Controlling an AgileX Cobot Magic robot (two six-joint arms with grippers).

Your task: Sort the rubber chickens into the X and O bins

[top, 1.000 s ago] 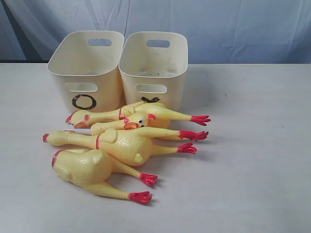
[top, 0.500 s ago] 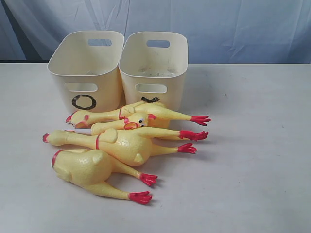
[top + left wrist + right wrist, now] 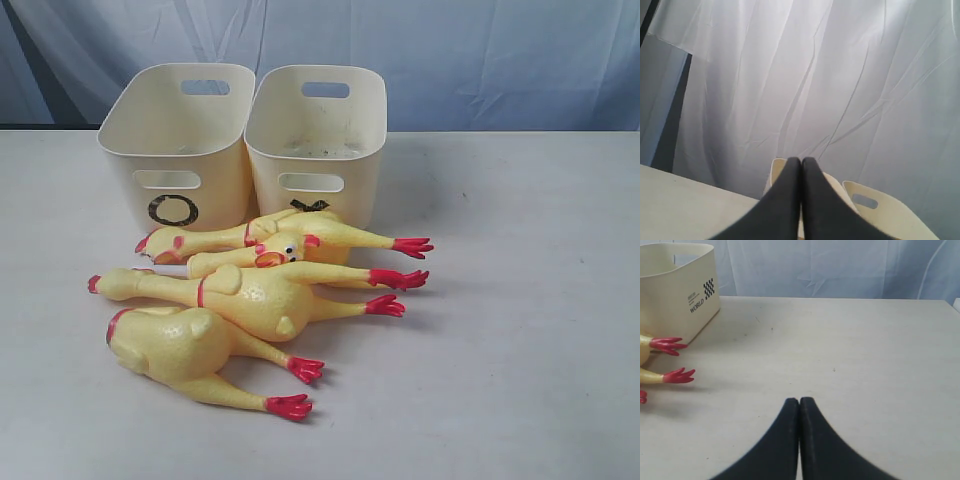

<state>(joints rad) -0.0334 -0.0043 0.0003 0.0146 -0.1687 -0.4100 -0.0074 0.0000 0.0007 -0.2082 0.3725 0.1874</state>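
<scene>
Both grabbers are clenched shut on nothing: the left end effector (image 3: 801,164) points up toward a white curtain (image 3: 840,75), and the right end effector (image 3: 799,404) hangs low over the counter (image 3: 520,300). All four rubber chickens (image 3: 250,297) lie bunched together on the counter, red feet pointing right, just in front of the O bin (image 3: 215,190) and the X bin (image 3: 355,185). The bins sit side by side.

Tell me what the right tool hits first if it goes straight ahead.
Probably nothing near: the right tool, shut, points over bare table toward the curtain; the chicken feet and bin lie off to one side.
</scene>
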